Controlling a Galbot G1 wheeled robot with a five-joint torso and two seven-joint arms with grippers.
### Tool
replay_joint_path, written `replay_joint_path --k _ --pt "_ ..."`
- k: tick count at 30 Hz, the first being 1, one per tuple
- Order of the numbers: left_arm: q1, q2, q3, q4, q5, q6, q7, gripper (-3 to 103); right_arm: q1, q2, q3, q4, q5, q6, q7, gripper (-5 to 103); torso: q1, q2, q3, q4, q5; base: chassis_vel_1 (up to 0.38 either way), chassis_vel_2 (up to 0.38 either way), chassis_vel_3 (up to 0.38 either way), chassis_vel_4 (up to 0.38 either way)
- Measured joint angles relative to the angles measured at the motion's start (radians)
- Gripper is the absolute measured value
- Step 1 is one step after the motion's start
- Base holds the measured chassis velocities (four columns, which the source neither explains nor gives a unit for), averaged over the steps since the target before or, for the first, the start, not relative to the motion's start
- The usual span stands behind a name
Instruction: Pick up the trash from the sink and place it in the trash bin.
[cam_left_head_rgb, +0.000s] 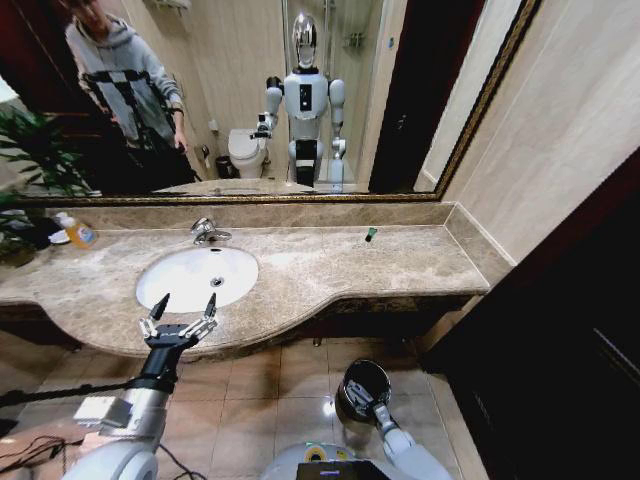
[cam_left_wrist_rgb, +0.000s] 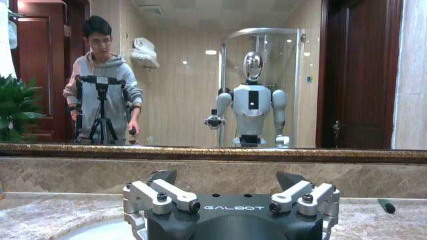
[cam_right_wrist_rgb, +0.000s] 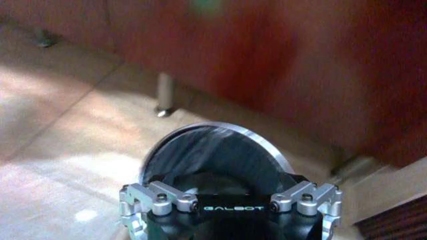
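Note:
The white oval sink (cam_left_head_rgb: 180, 285) is set in the marble counter, with a chrome faucet (cam_left_head_rgb: 207, 232) behind it. Inside the basin I see only the drain hole. A tiny dark-green-capped piece of trash (cam_left_head_rgb: 370, 235) (cam_left_wrist_rgb: 386, 205) lies on the counter, well right of the sink. My left gripper (cam_left_head_rgb: 180, 318) (cam_left_wrist_rgb: 225, 178) is open and holds nothing. It hovers at the counter's front edge, just before the sink. The right gripper (cam_left_head_rgb: 370, 392) (cam_right_wrist_rgb: 217, 177) is low over the dark trash bin (cam_left_head_rgb: 345, 395) (cam_right_wrist_rgb: 263, 142) on the floor, open, its fingers dipping inside the shiny rim.
An orange-yellow soap bottle (cam_left_head_rgb: 80, 234) and a green plant (cam_left_head_rgb: 30, 160) stand at the counter's left end. A wide mirror (cam_left_head_rgb: 420, 90) runs behind the counter. Cabinet legs (cam_right_wrist_rgb: 163, 97) stand beside the bin. A dark wooden panel (cam_left_head_rgb: 560, 330) closes the right side.

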Motion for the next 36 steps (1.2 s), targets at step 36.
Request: replay_joint_path --k 36 --pt "0.0 0.0 0.0 0.0 0.0 0.0 0.0 100 -0.645 -0.126 0.199 1.564 0.262 -0.267 -0.068 100 0.0 0.0 0.0 0.0 -0.0002 0.0 0.0 0.0 0.0"
